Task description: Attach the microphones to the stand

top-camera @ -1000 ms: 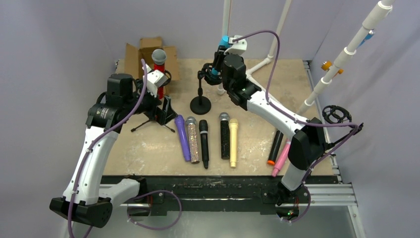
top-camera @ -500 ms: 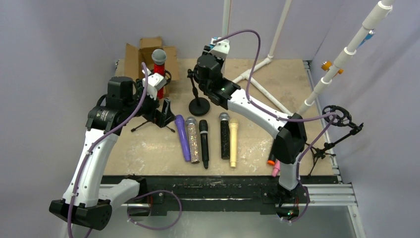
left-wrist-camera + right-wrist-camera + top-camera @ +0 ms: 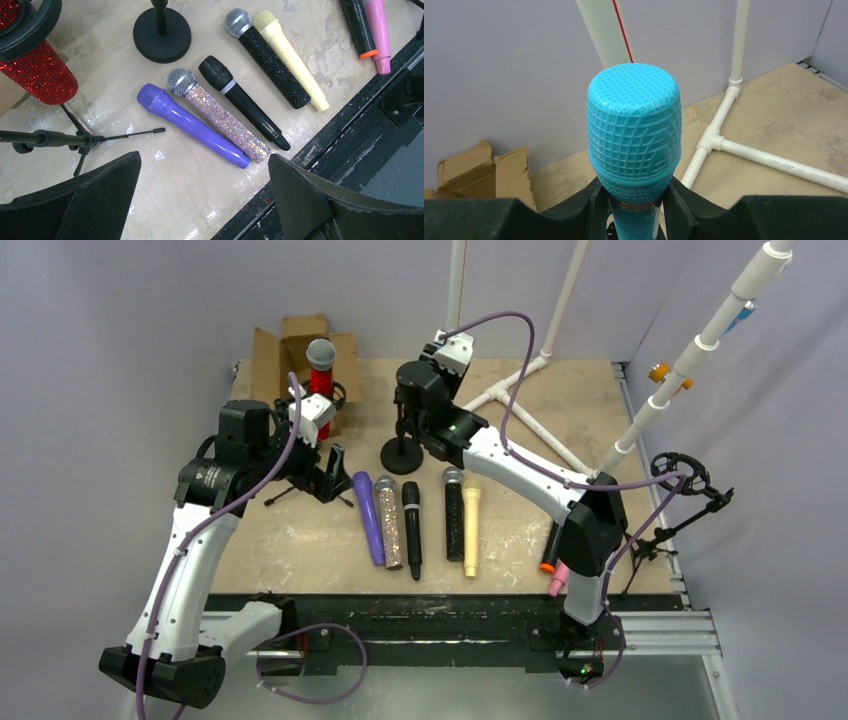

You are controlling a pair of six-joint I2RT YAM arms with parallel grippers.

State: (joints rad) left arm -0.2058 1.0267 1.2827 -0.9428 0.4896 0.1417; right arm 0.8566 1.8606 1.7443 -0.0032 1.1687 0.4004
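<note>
My right gripper is shut on a light blue microphone, held upright with its mesh head on top. In the top view that gripper hangs just over the pole of the round-base stand. A red glitter microphone sits in a ring mount on a tripod stand. Purple, silver glitter, black, black glitter and cream microphones lie side by side on the table. My left gripper hovers open above them, holding nothing.
A pink microphone and a black one with an orange end lie near the right arm's base. A torn cardboard box stands at the back left. White pipes cross the back. A second ring-mount tripod stands at the right edge.
My right arm has turned its gripper over the round-base stand with the blue microphone. The left arm has hardly moved.
</note>
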